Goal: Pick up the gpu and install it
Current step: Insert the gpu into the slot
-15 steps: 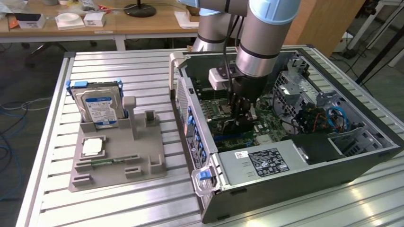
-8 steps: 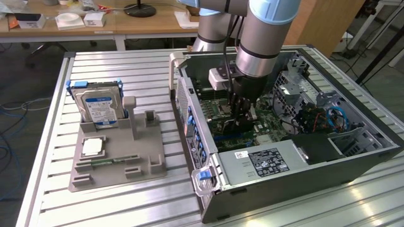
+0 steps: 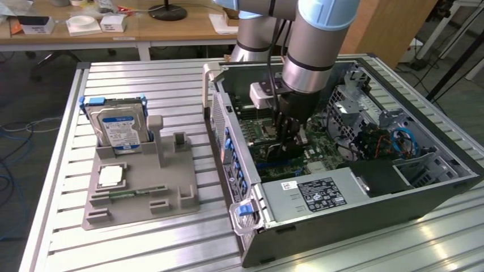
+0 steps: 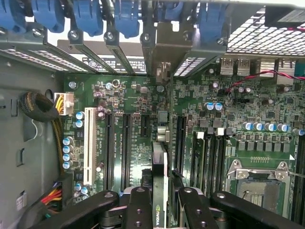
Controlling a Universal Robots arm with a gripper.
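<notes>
My gripper [image 3: 289, 144] is lowered into the open computer case [image 3: 423, 187], over the motherboard [image 4: 128, 95]. It is shut on the gpu [image 4: 160, 176], which shows edge-on in the wrist view as a thin dark card between the black fingers [image 4: 139, 207]. The card stands upright on its long edge over the expansion slots [image 4: 126, 143]. Its silver bracket [image 4: 164, 57] reaches to the rear slot openings under the blue latches [image 4: 126, 16]. I cannot tell whether the card's lower edge touches a slot.
A grey parts holder [image 3: 178, 207] lies on the slatted table at the exterior view's left. It carries a blue-labelled hard drive [image 3: 117, 127], a processor [image 3: 112, 175] and a green memory stick [image 3: 132, 194]. The power supply [image 3: 318, 195] and cables [image 3: 400, 141] crowd the case.
</notes>
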